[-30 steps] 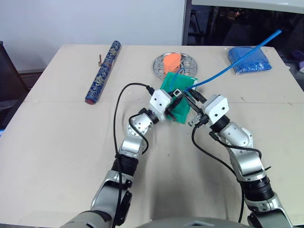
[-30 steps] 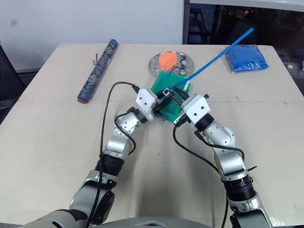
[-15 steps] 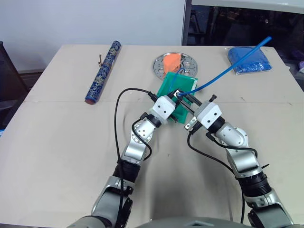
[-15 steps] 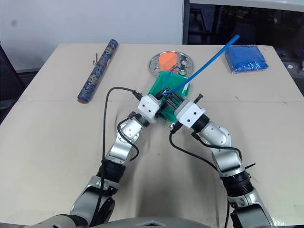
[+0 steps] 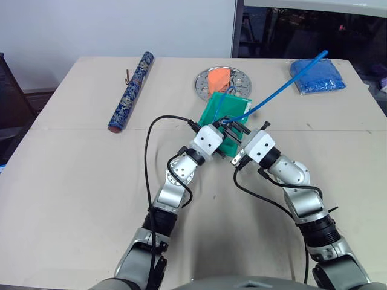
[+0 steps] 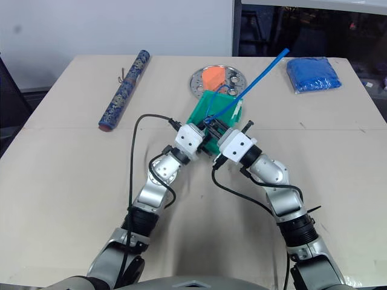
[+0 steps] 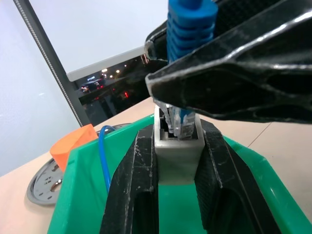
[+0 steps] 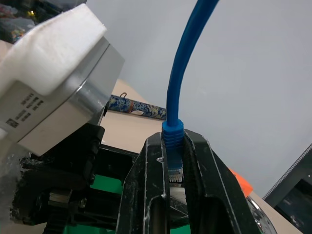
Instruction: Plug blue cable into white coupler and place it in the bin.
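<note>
The blue cable (image 5: pixel 284 86) looks light and springy, its free length arching up and away behind the right end effector (image 6: pixel 213 128); the ribbed boot (image 8: pixel 172 131) by the clear plug is the sensible hold, and the fingers are clamped there. The white coupler (image 7: pixel 177 148), small, rigid and probably slippery, sits pinched in the left end effector (image 7: pixel 177 165), plug tip at its socket, just above the teal bin (image 5: pixel 214 109).

A pale beige counter (image 5: pixel 72 181) lies beneath the jaws. Beyond them, past its far edge, stands a white wall (image 5: pixel 121 27), with a dark window (image 5: pixel 302 27) beside it.
</note>
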`<state>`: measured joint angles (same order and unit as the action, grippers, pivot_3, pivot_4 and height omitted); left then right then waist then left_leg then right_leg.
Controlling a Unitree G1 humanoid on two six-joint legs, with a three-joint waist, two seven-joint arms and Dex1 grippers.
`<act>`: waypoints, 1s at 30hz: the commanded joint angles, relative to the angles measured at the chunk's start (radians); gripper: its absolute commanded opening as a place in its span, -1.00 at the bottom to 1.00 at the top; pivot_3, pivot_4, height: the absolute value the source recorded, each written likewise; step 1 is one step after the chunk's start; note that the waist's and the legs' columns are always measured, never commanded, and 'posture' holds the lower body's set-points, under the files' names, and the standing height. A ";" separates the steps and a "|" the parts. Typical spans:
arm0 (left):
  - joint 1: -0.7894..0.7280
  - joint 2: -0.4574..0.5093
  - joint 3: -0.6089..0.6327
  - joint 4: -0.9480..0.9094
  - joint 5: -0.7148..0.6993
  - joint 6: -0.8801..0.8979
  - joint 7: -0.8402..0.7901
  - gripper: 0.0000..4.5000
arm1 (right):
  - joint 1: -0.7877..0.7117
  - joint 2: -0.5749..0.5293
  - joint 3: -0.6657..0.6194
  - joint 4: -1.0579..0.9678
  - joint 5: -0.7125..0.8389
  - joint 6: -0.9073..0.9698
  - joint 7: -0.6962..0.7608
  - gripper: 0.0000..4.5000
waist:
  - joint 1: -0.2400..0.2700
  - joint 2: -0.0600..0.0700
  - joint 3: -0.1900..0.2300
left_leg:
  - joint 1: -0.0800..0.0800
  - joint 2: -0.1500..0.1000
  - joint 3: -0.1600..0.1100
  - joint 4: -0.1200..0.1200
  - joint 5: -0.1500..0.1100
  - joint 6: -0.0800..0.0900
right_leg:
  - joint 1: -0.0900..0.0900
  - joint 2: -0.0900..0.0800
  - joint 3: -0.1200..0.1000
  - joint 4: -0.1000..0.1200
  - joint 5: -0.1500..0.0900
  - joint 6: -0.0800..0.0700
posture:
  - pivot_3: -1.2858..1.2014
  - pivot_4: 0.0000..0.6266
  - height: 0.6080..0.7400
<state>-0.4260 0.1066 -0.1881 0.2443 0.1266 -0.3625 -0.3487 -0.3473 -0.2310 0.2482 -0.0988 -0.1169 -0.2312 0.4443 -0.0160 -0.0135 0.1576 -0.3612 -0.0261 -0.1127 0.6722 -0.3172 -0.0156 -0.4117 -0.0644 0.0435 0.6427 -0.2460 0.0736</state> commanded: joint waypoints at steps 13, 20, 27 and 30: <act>-0.008 -0.031 -0.017 -0.138 -0.012 0.024 0.026 -0.83 | 0.027 0.012 0.059 -0.006 -0.041 0.436 0.035 -1.00 | 0.000 0.000 0.000 | 0.000 0.000 0.000 0.000 0.000 0.000 | 0.000 0.000 0.000 0.000 0.000 0.000 | 0.03 -0.52 1.00; -0.018 -0.051 -0.009 -0.166 -0.026 0.047 0.043 -0.83 | 0.043 -0.002 0.089 -0.045 -0.037 0.612 0.057 -1.00 | 0.000 0.000 0.000 | 0.000 0.000 -0.001 0.001 0.000 0.000 | 0.000 0.000 0.000 0.001 0.000 0.000 | 0.03 -0.52 1.00; -0.032 -0.076 0.002 -0.182 -0.054 0.062 0.044 -0.83 | 0.041 -0.010 0.090 -0.058 -0.031 0.639 0.049 -1.00 | 0.000 0.000 0.000 | 0.000 0.000 -0.001 0.001 0.000 0.000 | 0.000 0.000 0.000 0.001 0.000 0.000 | 0.03 -0.52 1.00; -0.032 -0.085 0.003 -0.203 -0.100 0.085 0.012 -0.83 | 0.023 0.041 0.053 -0.052 0.011 0.542 0.009 -1.00 | 0.000 -0.001 -0.001 | 0.000 0.000 -0.001 0.001 0.000 0.000 | 0.000 0.000 0.000 0.001 0.000 0.000 | 0.03 -0.52 1.00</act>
<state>-0.3878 0.0559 -0.1867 0.2433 0.0923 -0.2228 -0.3249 -0.3590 -0.1996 0.2944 -0.2499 -0.1185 0.2979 0.4617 -0.0162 -0.0141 0.1570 -0.3613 -0.0261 -0.1141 0.6731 -0.3172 -0.0156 -0.4117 -0.0644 0.0432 0.6434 -0.2459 0.0734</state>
